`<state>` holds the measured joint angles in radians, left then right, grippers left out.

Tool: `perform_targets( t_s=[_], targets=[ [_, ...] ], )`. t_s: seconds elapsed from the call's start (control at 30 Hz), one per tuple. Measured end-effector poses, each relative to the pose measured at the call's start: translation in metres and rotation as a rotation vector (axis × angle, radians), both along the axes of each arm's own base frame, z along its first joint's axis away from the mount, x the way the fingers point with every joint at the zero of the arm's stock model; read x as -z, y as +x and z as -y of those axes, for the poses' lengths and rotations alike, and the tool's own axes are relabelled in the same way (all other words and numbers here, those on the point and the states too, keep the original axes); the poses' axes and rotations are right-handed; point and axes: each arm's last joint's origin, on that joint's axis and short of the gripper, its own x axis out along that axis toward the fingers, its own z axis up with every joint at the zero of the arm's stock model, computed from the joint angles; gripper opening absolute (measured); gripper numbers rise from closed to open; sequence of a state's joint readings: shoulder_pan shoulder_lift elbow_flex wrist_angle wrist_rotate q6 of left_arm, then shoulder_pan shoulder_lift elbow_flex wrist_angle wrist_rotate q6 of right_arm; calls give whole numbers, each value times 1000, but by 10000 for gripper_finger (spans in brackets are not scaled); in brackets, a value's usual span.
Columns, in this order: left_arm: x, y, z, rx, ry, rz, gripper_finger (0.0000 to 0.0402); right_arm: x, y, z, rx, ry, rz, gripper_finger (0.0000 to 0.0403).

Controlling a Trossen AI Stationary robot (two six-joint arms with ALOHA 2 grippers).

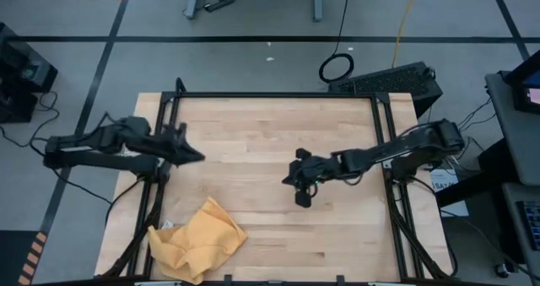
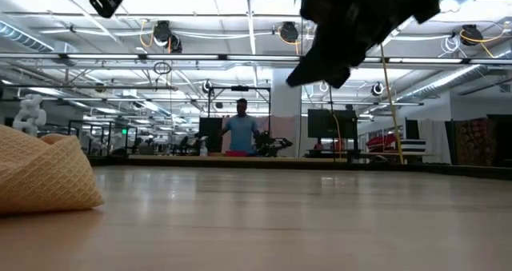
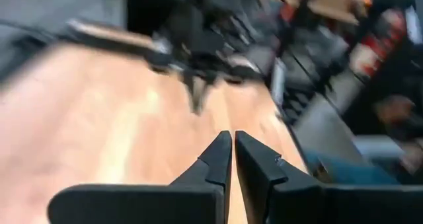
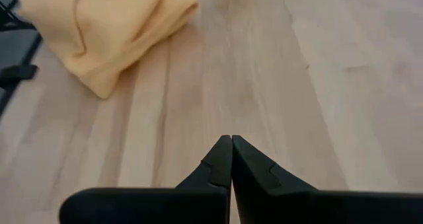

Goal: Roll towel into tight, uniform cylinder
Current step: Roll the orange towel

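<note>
The mustard-yellow towel (image 1: 197, 240) lies crumpled in a loose heap at the table's near left corner; it also shows in the low view (image 2: 44, 171) and the right wrist view (image 4: 106, 29). My left gripper (image 1: 199, 156) is shut and empty above the table's left side, well clear of the towel. My right gripper (image 1: 287, 181) is shut and empty above the table's middle, its fingertips (image 4: 230, 139) pointing toward the towel from some way off. The towel's label shows at its left edge.
A black frame (image 1: 278, 95) runs around the wooden table (image 1: 278, 134). There is bare wood between the grippers and right of the towel. A person (image 2: 240, 131) stands far off in the room behind the table.
</note>
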<state>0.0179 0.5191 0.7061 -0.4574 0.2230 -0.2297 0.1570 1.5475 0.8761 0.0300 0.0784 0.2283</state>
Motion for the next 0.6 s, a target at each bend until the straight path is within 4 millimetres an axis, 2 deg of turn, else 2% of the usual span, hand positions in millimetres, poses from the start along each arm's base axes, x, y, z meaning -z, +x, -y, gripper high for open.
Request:
perform_targets(
  t_s=[0.17,0.27,0.43,0.6],
  targets=[
    [27,16,8,72,-7,-132,27,23,17,-12,-20,24,38,0],
    [47,23,12,30,30,-207,27,27,31,-20,-12,69,95,0],
    [74,31,18,-27,37,-305,27,26,71,-39,-20,70,20,14],
    [86,32,24,-48,31,-368,27,20,117,-62,-53,90,79,54]
  ],
)
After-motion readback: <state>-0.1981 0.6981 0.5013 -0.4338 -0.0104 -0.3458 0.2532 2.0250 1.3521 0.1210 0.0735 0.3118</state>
